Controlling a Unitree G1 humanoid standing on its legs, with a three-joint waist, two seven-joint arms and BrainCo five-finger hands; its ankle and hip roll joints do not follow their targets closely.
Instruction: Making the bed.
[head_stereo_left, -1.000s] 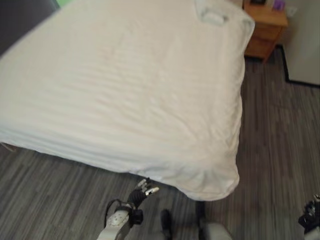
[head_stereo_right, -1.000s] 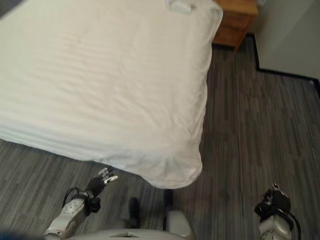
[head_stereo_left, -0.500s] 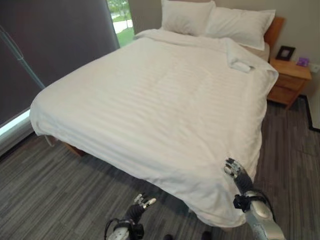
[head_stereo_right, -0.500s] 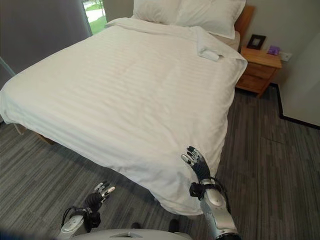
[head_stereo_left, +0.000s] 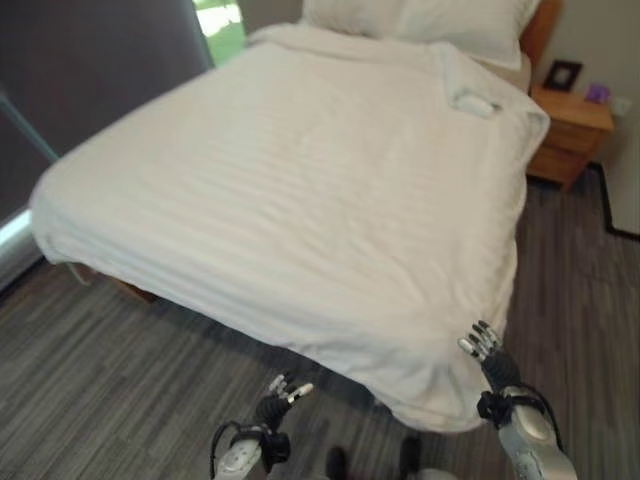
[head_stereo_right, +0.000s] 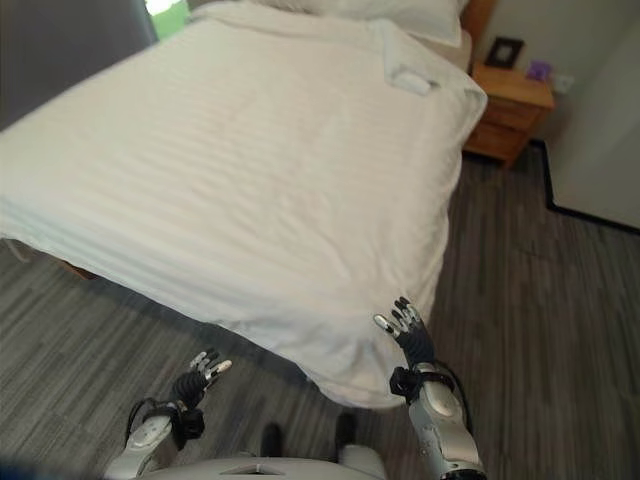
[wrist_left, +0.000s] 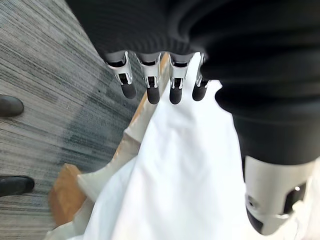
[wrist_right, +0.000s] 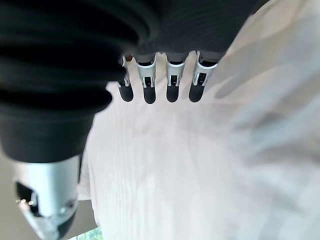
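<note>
Fingers (wrist_right: 149, 85) of both hands are held straight and empty; the right hand (head_stereo_right: 412, 340) is raised nearer the duvet (head_stereo_left: 300, 190) corner.

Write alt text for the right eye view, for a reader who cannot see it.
A wide bed under a smooth white striped duvet fills the view, seen from its foot corner. The robot's right hand is raised with straight fingers at the duvet's near corner; its left hand hangs open over the grey striped carpet. A wooden nightstand stands beside the bed's head.

Soft daylight, seemingly from window (head_stereo_left: 222, 14); duvet (head_stereo_left: 300, 190) bright; wrist views blurred.
</note>
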